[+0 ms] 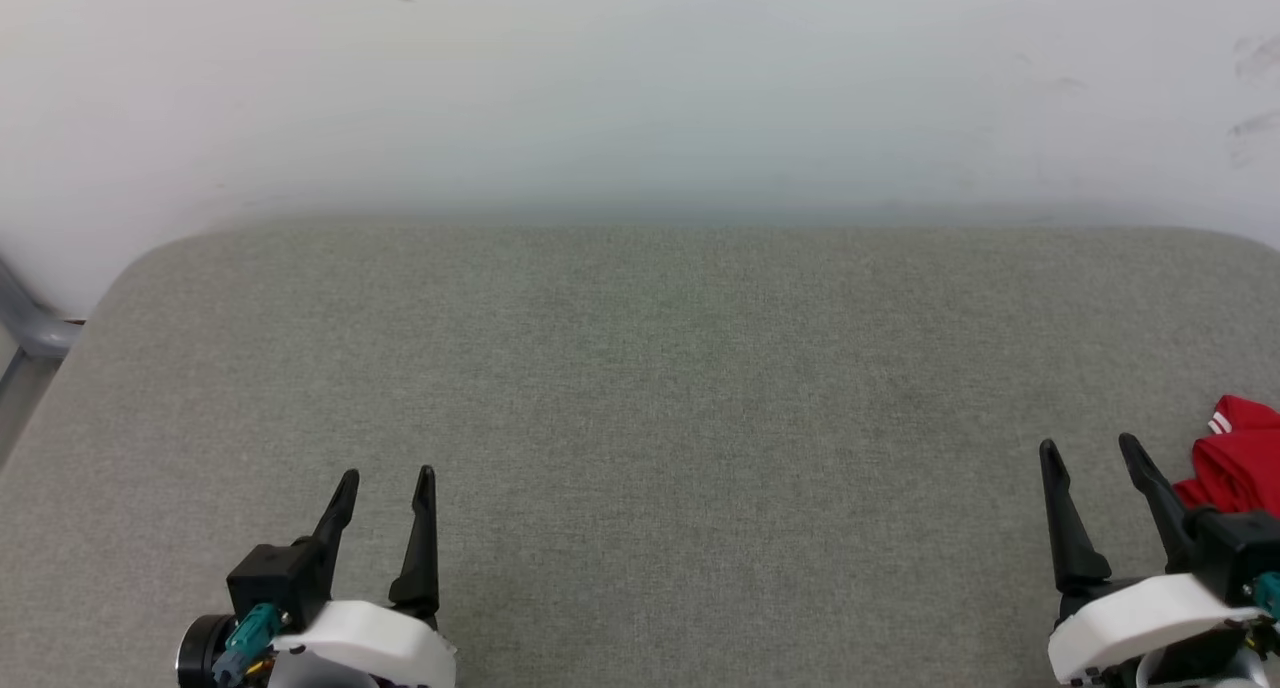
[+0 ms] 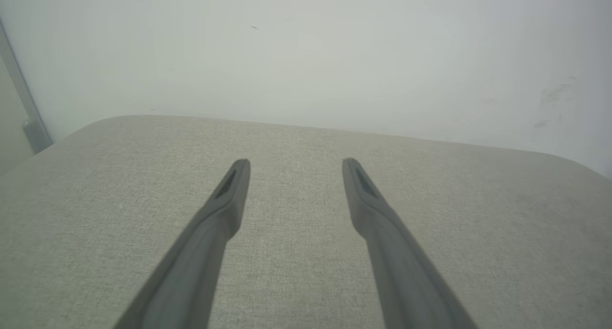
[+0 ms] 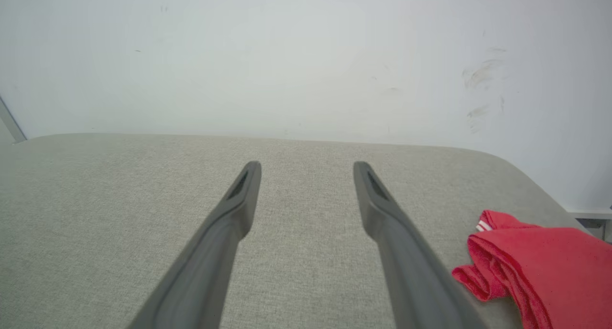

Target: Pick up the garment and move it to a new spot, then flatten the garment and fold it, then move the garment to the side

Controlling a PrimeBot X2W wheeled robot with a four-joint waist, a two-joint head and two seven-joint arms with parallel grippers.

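- Now you see a grey-green fabric pad [image 1: 640, 388] across the lower two thirds of the head frame, its far corners rounded.
- Behind it, a pale wall [image 1: 640, 88] takes the top, with dark scuffs at upper right.
- Your garment [image 1: 1238, 458] lies folded and red at the right edge, a bit of striped trim showing, just beside the right gripper [image 1: 1087, 442].
- That claw stands wide and empty at lower right.
- The left gripper [image 1: 388, 474], at lower left, is wide and empty too, well apart from the garment.
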